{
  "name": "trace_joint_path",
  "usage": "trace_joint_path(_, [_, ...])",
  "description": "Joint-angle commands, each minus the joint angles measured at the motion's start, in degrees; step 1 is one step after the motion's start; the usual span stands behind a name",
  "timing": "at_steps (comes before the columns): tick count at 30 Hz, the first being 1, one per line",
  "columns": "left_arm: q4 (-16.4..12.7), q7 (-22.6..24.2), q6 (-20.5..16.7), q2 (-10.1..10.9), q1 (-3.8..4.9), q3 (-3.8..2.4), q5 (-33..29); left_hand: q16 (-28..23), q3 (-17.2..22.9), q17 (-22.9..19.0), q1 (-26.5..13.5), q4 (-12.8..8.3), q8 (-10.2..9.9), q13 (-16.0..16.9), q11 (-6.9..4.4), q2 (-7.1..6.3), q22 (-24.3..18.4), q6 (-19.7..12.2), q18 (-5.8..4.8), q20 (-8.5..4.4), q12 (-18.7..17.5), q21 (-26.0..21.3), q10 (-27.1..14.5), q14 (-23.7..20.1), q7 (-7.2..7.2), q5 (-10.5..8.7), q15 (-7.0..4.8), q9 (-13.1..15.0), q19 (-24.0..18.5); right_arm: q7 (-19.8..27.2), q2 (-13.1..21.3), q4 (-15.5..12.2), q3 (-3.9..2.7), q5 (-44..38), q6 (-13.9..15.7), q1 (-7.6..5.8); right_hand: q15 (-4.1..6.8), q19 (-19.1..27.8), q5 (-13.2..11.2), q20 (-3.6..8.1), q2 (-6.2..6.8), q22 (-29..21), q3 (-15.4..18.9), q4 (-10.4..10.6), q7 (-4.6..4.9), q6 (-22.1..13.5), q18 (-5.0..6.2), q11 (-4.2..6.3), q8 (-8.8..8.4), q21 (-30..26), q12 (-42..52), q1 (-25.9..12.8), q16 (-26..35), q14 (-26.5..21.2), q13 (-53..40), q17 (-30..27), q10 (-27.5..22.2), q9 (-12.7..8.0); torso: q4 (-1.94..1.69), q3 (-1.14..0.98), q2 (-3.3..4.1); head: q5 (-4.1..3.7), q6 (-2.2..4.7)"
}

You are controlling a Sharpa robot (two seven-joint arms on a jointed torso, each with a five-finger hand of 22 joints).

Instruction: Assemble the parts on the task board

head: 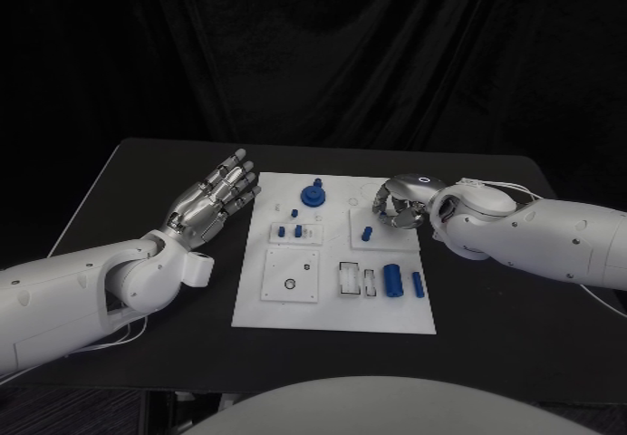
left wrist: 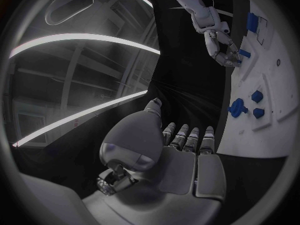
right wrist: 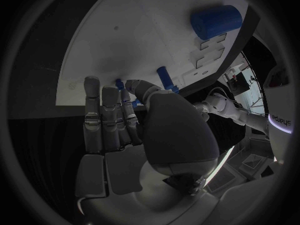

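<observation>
We see a black bench point(head: 157, 163) carrying a plain white board point(head: 333, 313). On the board, the small parts are blue: a round-topped piece point(head: 313, 195), short pegs point(head: 296, 231), and two cylinders point(head: 393, 281) side by side. Thin black outlines mark a square panel point(head: 293, 275) and a small frame point(head: 351, 277) on the white surface. We note each robot hand is silver, the left robot hand point(head: 213, 199) and the right robot hand point(head: 399, 204), on glossy white arms point(head: 549, 237). The backdrop is a black curtain point(head: 313, 63).
</observation>
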State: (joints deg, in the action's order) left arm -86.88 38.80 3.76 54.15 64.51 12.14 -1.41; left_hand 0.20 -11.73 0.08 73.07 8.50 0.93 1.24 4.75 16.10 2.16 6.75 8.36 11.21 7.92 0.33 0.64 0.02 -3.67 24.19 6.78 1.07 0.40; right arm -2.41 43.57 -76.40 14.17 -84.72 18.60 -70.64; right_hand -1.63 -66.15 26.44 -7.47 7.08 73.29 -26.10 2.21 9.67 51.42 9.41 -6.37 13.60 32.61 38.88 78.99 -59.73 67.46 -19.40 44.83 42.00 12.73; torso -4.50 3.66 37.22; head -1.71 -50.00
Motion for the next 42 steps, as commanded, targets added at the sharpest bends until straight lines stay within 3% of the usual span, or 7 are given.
trace_joint_path(1, [0.0, 8.3, 1.4, -0.1, -0.1, -0.05, 0.5, -0.2, 0.2, -0.1, 0.7, -0.8, 0.2, 0.1, 0.75, 0.01, 0.2, -0.1, 0.22, 0.58, 0.4, 0.1, 0.1, 0.0, 0.4, 0.73, 0.49, 0.0, 0.0, 0.0, 0.0, 0.1, -0.04, 0.2, -0.3, 0.18, -0.04, -0.2, 0.6, 0.14, 0.15, 0.2, 0.0, -0.4, -0.14, 0.6, 0.7, -0.05, 0.46, 0.3, -0.4, 0.3, -0.2, 0.1, 0.2, -0.2, 0.4, 0.2, -0.08, 0.02, 0.06, -0.03, 0.0])
trace_joint_path(7, [0.3, 8.1, 1.7, -0.2, -0.15, -0.05, 0.5, -0.2, 0.6, -0.1, 0.8, -1.6, 0.2, 0.1, 1.27, 0.05, 0.4, 0.1, 0.26, 1.2, 0.6, 0.2, 0.1, 0.0, 1.08, 1.36, 1.08, 0.1, 0.1, -0.5, 0.1, 0.1, -0.04, 0.2, -0.9, 0.21, 0.12, 0.0, 3.9, 0.33, 0.23, 1.2, -0.5, -1.4, -0.21, 1.0, 0.71, 0.05, 0.69, 0.7, -0.8, 0.0, -0.2, 0.1, 0.6, -0.3, 0.9, 0.6, 0.02, -0.02, 0.1, 0.09, 0.0])
trace_joint_path(16, [0.5, 7.8, 2.0, -0.4, -0.27, -0.05, 0.5, -0.2, 0.8, -0.1, 0.7, -1.9, 0.2, 0.1, 1.4, 0.12, 0.5, 0.0, 0.27, 1.63, 0.6, 0.2, 0.0, 0.0, 1.27, 1.61, 1.53, 0.0, 0.2, -1.2, 0.3, 0.1, -0.04, 0.2, -1.2, 0.23, 0.12, 0.5, 5.7, 0.38, 0.3, 2.0, -0.4, -2.2, -0.59, 2.3, 0.78, 0.0, 1.91, 0.5, -1.5, -0.5, 0.2, -0.3, 1.0, -1.0, 0.4, 1.8, 0.13, 0.05, 0.04, 0.16, 0.0])
trace_joint_path(22, [0.6, 7.7, 2.3, -0.5, -0.38, -0.05, 0.5, -0.2, 1.4, -0.1, 0.6, -2.6, 0.3, 0.1, 1.49, 0.22, 0.7, 0.4, 0.31, 2.38, 0.7, 0.3, 0.0, 0.0, 1.88, 2.79, 2.23, 0.1, 0.3, -1.2, 0.3, 0.1, -0.04, 1.0, -1.1, 0.24, -0.79, 2.0, 5.4, -0.24, 0.46, 2.4, 0.1, -3.1, -0.91, 0.0, 0.85, -1.17, 1.68, -1.1, -2.8, -1.4, 1.7, -2.0, 1.3, -3.0, -4.2, 2.9, 0.16, 0.06, 0.01, 0.27, 0.0])
trace_joint_path(27, [0.7, 7.6, 2.5, -0.6, -0.43, -0.05, 0.5, -0.2, 1.7, -0.1, 0.5, -3.0, 0.3, 0.1, 1.55, 0.23, 0.8, 0.4, 0.36, 2.68, 0.7, 0.3, 0.0, 0.0, 2.05, 3.65, 2.49, 0.1, 0.3, -1.3, 0.3, 0.2, -0.04, 1.5, -1.4, 0.25, -0.97, 2.2, 5.3, -0.47, 0.29, 2.6, 0.1, -3.5, -0.77, -0.7, 0.88, -1.4, 1.62, -1.1, -2.6, -1.5, 1.8, -2.4, 1.1, -3.4, -5.4, 3.2, 0.15, 0.06, 0.03, 0.32, 0.0])
trace_joint_path(35, [0.9, 7.4, 2.7, -0.7, -0.48, -0.05, 0.5, -0.1, 2.0, 0.0, 0.3, -3.2, 0.3, 0.1, 1.64, 0.31, 0.9, 0.5, 0.38, 2.93, 0.8, 0.4, 0.0, 0.0, 2.18, 4.32, 2.74, 0.1, 0.4, -1.6, 0.3, 0.3, -0.03, 1.7, -2.1, 0.25, -0.85, 2.4, 4.0, -0.58, -0.32, 2.7, 0.3, -4.0, -0.52, -1.1, 1.04, -1.13, 2.06, -1.2, -0.7, -1.6, 1.6, -2.6, 0.2, -3.5, -4.6, 4.1, 0.06, 0.06, 0.01, 0.27, 0.0])
trace_joint_path(42, [1.0, 7.2, 2.9, -0.8, -0.52, -0.05, 0.5, 0.1, 2.2, 0.0, 0.3, -3.4, 0.3, 0.1, 1.69, 0.34, 1.0, 0.4, 0.37, 3.21, 0.8, 0.4, 0.0, 0.1, 2.25, 4.67, 3.05, 0.1, 0.4, -1.7, 0.1, 0.6, -0.03, 1.7, -2.3, 0.26, -0.17, 2.4, 3.9, -0.05, -1.14, 2.9, 0.6, -5.0, -0.54, -0.1, 1.09, -0.28, 4.09, -1.1, 1.9, -1.2, 1.8, -2.8, -0.9, -4.1, -2.4, 6.1, 0.03, 0.07, -0.03, 0.28, 0.0])
